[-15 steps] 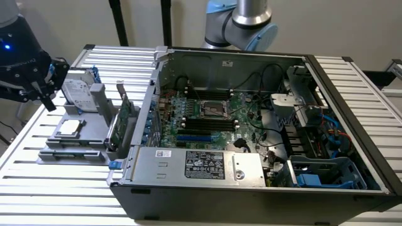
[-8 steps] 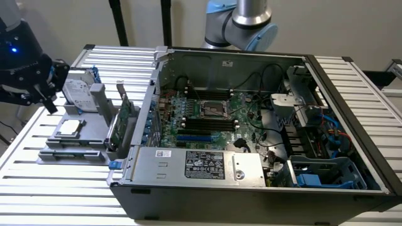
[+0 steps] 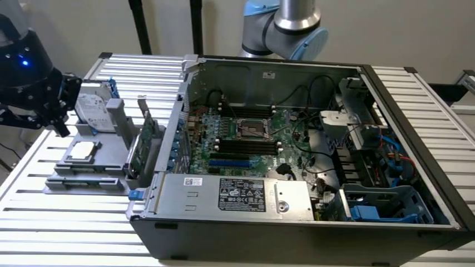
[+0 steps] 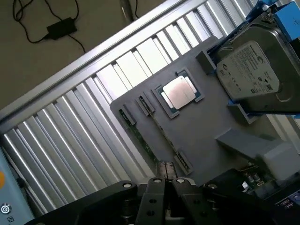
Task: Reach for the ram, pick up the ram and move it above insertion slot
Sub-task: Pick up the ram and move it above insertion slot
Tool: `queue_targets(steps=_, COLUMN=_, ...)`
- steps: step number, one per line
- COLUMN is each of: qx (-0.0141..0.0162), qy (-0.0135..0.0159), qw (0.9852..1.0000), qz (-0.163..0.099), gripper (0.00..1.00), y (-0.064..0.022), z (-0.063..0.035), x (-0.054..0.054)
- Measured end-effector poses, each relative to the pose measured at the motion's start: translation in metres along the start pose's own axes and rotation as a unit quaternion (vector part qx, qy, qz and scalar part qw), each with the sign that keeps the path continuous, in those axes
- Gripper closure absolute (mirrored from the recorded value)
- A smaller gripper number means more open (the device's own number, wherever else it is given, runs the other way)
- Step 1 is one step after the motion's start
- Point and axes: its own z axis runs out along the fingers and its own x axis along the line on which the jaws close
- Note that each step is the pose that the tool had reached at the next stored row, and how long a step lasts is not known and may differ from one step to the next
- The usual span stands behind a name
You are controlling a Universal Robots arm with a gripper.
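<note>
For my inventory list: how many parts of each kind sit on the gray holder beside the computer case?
Hard drive: 1
Processor chip: 1
Expansion card: 1
Ram stick: 2 that I can make out
Total: 5

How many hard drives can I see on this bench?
1. The silver hard drive stands in a blue frame on the gray holder, beside the open computer case. More may be hidden in the case's drive bays.
</note>
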Motion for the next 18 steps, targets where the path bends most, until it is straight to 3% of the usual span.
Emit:
queue_targets(steps=4, qx=0.0001, qy=0.0015, qw=0.9993, qz=-0.036, gripper=0.89, y=-0.0001, z=0.0036, x=0.0)
queue_targets(steps=9, qx=0.0002, qy=0.0031, qw=0.9966, qz=-0.082, gripper=0.89, y=-0.0003, z=0.0084, x=0.0)
queue_targets(steps=14, qx=0.0003, qy=0.0049, qw=0.992, qz=-0.127, gripper=0.89, y=-0.0005, z=0.0137, x=0.0)
queue_targets(steps=18, qx=0.0004, qy=0.0063, qw=0.9866, qz=-0.163, gripper=0.89, y=-0.0007, z=0.0181, x=0.0)
